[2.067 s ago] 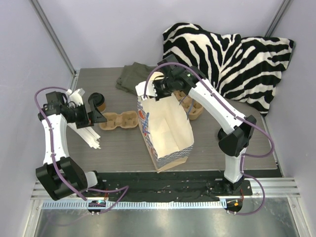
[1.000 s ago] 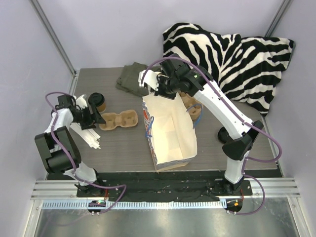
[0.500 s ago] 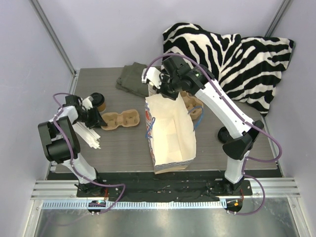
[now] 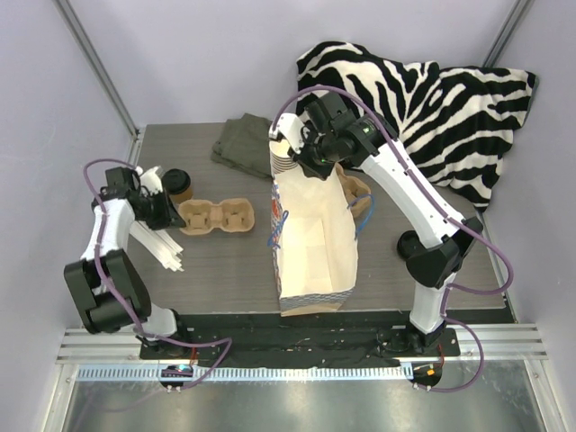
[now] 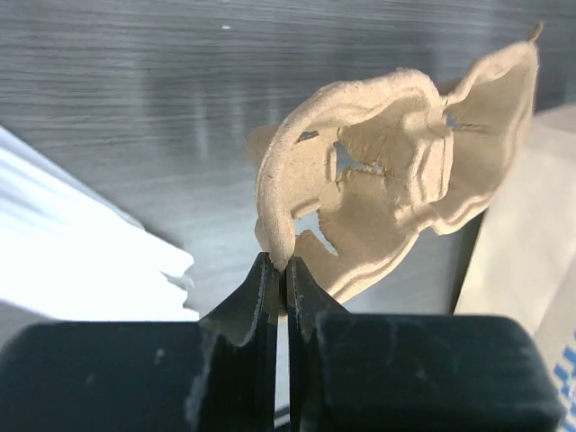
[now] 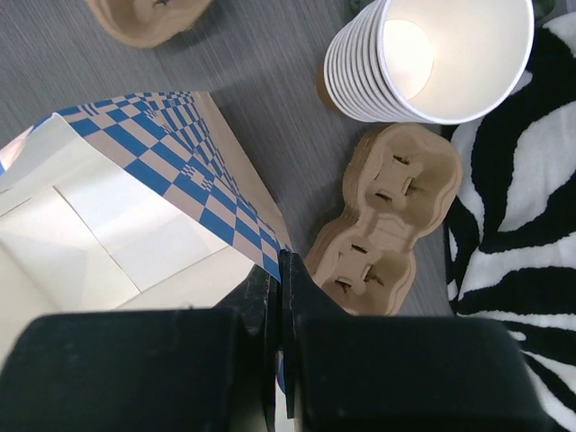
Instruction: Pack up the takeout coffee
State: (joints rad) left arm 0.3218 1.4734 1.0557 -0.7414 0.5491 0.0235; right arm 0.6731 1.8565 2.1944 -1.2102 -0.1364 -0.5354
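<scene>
carrier preparation seems in hand: the cup carrier (image 5: 378, 207) is pinched at its rim by the left claw (image 5: 280, 265), and the paper bag (image 6: 135, 225) is held open by the closed right claw (image 6: 277, 270). the takeout coffee (image 4: 177, 184) stands just beside the carrier; putting the empty carrier in the bag is likely called for next.

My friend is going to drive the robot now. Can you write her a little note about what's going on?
Left fingers: shut on the edge of the tan pulp two-cup carrier.
Right fingers: shut on the rim of the paper bag with blue checks; its mouth is open.
Coffee: the small brown paper cup with black lid stands on the table beside the carrier, in nobody's grip.
Done: bag opened, carrier grabbed.
Left: the cup is not yet packed; probably put the empty carrier in the bag, then the cup.
</scene>
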